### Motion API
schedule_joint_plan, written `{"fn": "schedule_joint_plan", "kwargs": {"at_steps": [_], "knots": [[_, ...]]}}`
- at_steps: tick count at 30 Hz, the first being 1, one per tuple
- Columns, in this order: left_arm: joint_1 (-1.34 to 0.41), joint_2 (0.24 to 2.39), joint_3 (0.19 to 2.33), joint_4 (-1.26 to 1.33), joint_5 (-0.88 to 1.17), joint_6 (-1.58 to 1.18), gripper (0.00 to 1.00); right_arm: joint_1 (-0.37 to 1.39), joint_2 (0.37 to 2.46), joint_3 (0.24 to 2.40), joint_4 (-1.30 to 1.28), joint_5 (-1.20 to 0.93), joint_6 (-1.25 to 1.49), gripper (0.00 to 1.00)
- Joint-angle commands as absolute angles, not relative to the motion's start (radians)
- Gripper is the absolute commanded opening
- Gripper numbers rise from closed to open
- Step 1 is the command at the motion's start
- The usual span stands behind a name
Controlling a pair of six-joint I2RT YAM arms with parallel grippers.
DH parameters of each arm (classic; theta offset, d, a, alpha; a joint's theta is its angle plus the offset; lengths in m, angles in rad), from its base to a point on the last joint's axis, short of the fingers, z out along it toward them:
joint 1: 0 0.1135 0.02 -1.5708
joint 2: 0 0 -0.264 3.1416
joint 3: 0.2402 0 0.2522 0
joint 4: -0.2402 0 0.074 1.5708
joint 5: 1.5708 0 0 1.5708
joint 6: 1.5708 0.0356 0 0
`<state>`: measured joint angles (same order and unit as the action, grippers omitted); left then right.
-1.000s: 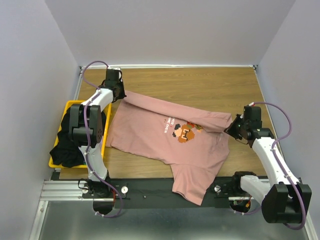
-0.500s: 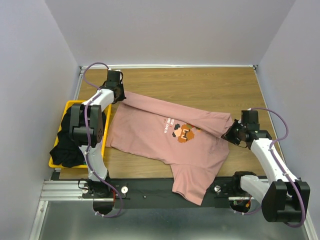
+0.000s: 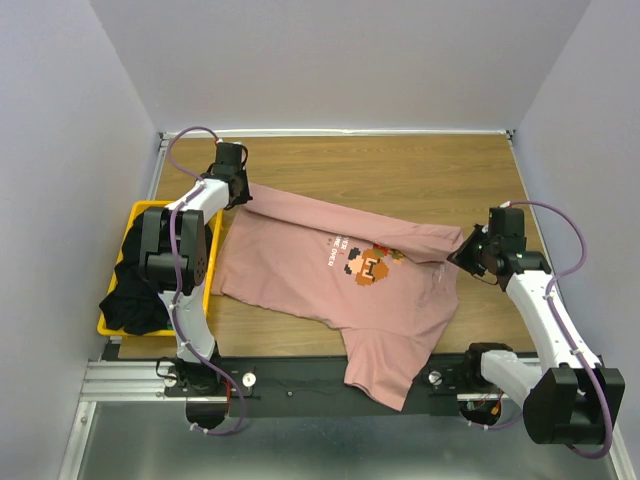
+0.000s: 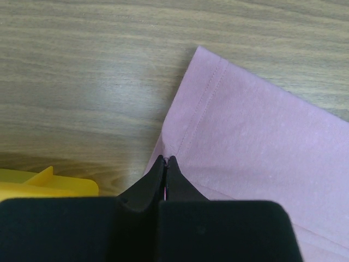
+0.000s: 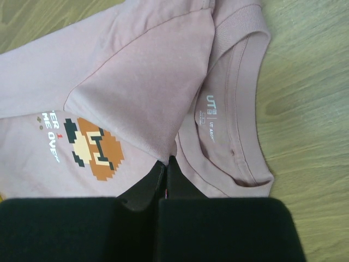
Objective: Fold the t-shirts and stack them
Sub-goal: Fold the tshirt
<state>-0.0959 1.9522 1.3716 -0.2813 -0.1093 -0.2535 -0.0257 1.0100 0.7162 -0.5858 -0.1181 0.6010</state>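
Left tool (image 4: 165, 161): clamped fully shut on the hem corner of the dusty-pink t-shirt (image 3: 300, 260), far left on the counter (image 3: 400, 170), near the yellow basket (image 3: 135, 210). Right tool (image 5: 166, 161): likewise pinched shut, on the tip of a folded-over sleeve, just beside the collar (image 5: 256, 27). Shirt stretched slantwise between the two, print up, part hanging over the near edge. Judged as the folding step, far side already folded over. Called next for opening both tools to let the cloth go. Black t-shirt (image 3: 130, 300) heaped in the basket, waiting.
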Motion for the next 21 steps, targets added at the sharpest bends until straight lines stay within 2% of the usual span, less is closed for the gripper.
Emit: {"fn": "schedule_joint_plan", "kwargs": {"at_steps": [1, 15, 18, 19, 21], "knots": [[-0.098, 1.962, 1.365, -0.301, -0.155, -0.258, 0.00, -0.029, 1.011, 0.727, -0.629, -0.095, 0.595, 0.04], [-0.123, 2.016, 1.374, -0.325, -0.153, -0.264, 0.00, -0.029, 0.939, 0.634, -0.692, -0.153, 0.635, 0.05], [-0.124, 2.013, 1.374, -0.330, -0.159, -0.261, 0.00, -0.029, 0.940, 0.597, -0.692, -0.187, 0.638, 0.17], [-0.124, 2.007, 1.374, -0.330, -0.178, -0.261, 0.00, -0.029, 0.940, 0.589, -0.692, -0.195, 0.640, 0.27], [-0.124, 1.996, 1.371, -0.328, -0.198, -0.259, 0.03, -0.029, 0.934, 0.592, -0.690, -0.201, 0.641, 0.37]]}}
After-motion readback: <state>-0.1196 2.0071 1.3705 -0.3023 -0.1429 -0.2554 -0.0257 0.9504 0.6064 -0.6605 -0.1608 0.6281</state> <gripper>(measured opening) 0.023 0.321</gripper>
